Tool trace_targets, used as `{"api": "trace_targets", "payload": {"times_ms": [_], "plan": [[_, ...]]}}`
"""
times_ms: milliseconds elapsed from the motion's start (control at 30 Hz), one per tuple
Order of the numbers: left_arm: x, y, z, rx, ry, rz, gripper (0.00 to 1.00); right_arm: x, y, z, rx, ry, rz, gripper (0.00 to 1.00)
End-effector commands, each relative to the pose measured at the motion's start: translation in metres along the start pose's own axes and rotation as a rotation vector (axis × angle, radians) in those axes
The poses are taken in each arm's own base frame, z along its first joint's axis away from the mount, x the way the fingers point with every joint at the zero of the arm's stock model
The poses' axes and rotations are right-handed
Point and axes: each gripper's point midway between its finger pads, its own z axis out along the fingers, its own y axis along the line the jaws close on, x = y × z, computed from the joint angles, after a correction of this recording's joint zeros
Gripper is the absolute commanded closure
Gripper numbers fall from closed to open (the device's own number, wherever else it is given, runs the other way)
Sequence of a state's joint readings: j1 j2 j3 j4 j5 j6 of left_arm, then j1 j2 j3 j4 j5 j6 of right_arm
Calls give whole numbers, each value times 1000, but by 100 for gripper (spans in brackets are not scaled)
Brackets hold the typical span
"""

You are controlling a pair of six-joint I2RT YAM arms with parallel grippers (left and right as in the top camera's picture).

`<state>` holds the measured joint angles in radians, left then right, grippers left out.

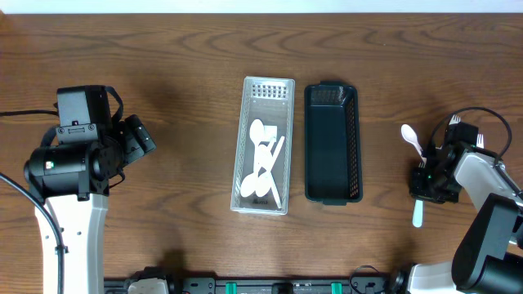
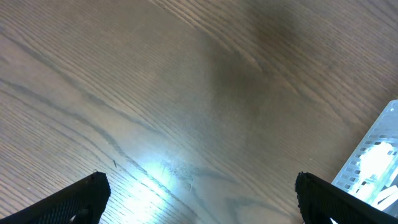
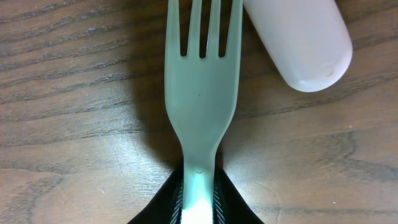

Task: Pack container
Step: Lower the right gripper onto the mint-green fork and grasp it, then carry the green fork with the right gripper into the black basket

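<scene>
A clear slotted tray [image 1: 283, 122] holding several white spoons [image 1: 263, 155] stands mid-table, with an empty dark basket [image 1: 331, 189] right beside it. In the right wrist view my right gripper [image 3: 199, 196] is shut on the neck of a pale plastic fork [image 3: 200, 93], which lies low on the wood with its tines pointing away. A white rounded handle end [image 3: 298, 43] lies just beside the tines. In the overhead view this gripper [image 1: 441, 163] is at the far right, near a loose white spoon [image 1: 411, 137]. My left gripper [image 2: 202, 193] is open and empty over bare wood.
Fork tines [image 1: 478, 140] of another white utensil lie by the right arm. A corner of the clear tray shows in the left wrist view [image 2: 376, 155]. The left arm [image 1: 140, 137] is well left of the containers.
</scene>
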<state>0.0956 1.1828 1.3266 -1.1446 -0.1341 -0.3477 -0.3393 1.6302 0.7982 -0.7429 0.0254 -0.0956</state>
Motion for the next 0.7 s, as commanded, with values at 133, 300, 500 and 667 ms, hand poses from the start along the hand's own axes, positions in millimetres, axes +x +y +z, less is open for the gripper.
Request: {"api": "trace_targets", "payload": {"times_ms": [133,300,500,667], "plan": [[0,3,2,-14,4,-16,2,28,2,27,-19,105,13,94],[0,3,2,-13,3,-16,2,20,3,24,-14,85,41,99],[0,3,2,-14,4,-16,2,-13,16,-10,-9,35,-5,99],[0,3,2,-14,4,-16,2,-53,42,-69,-12,-62,-33,99]]}}
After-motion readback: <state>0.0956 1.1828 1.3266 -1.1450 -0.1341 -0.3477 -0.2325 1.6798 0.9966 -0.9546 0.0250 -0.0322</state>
